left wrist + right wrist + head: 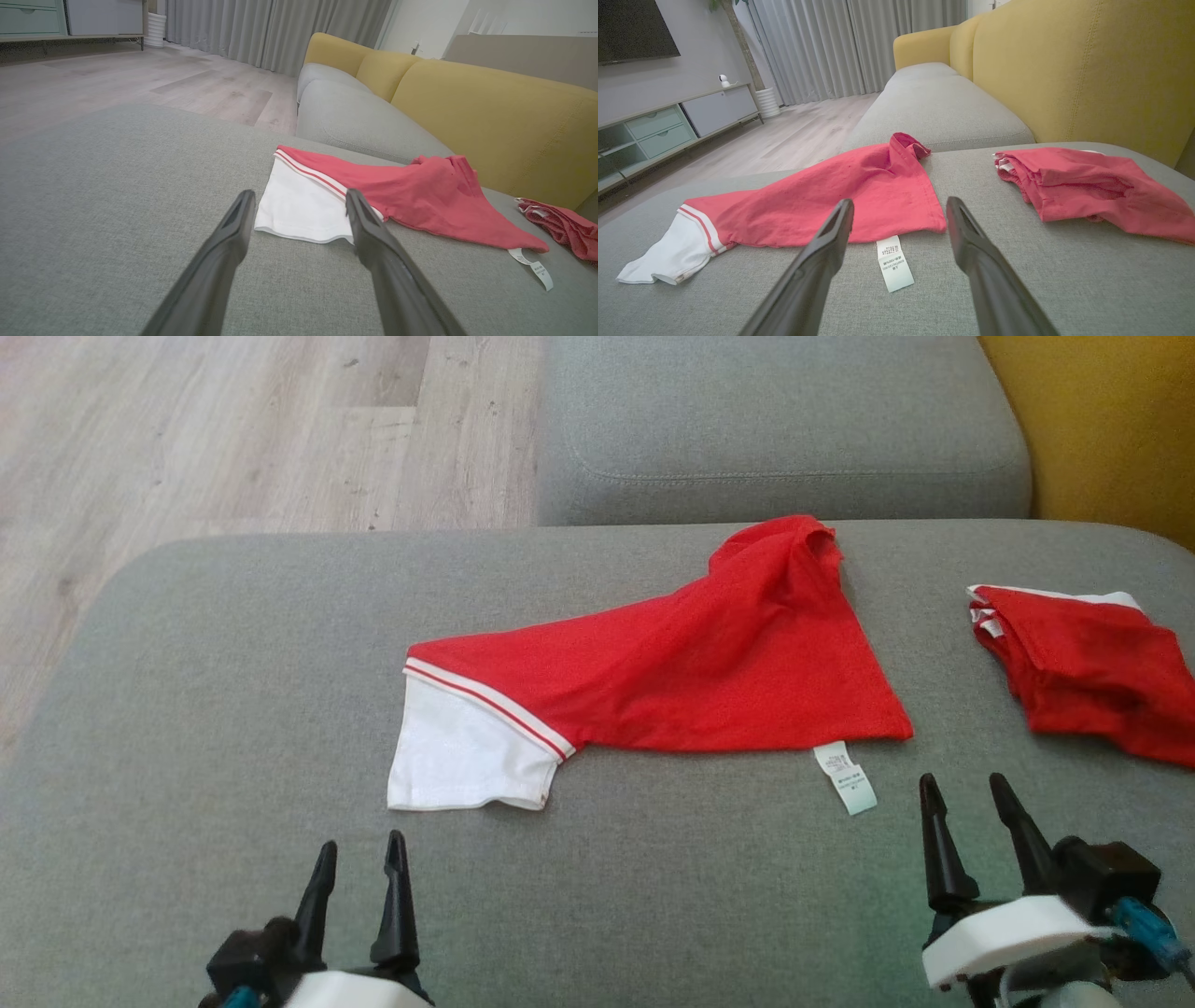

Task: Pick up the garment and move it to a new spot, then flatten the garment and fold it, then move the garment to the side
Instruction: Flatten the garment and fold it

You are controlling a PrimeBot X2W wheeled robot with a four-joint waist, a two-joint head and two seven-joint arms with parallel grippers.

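- The left gripper (361, 840) and the right gripper (963, 778) sit at the near edge of the grey cushion (233, 709). Each has its two dark fingers spread apart with nothing between them, and both are clear of the cloth.
- Just beyond them the garment (691, 663), a red shirt, lies on the middle of the cushion, touched by neither gripper.
- Its white sleeve (467, 756) points to the robot's left, just ahead of the left gripper. A care label (845, 777) sticks out from the near hem, close to the right gripper.
- The shirt is not flat. It narrows to a bunched hump at its far end, near the gap before the next seat (784, 420), and seems doubled over on itself.
- A second red piece (1092, 663) lies in a folded bundle further to the robot's right, apart from the shirt.
- As a judgement, the task looks to be at an early stage. The shirt is neither smoothed nor neatly folded, so spreading, folding and setting aside all seem left to do. Whether it already lies in its new spot cannot be told.
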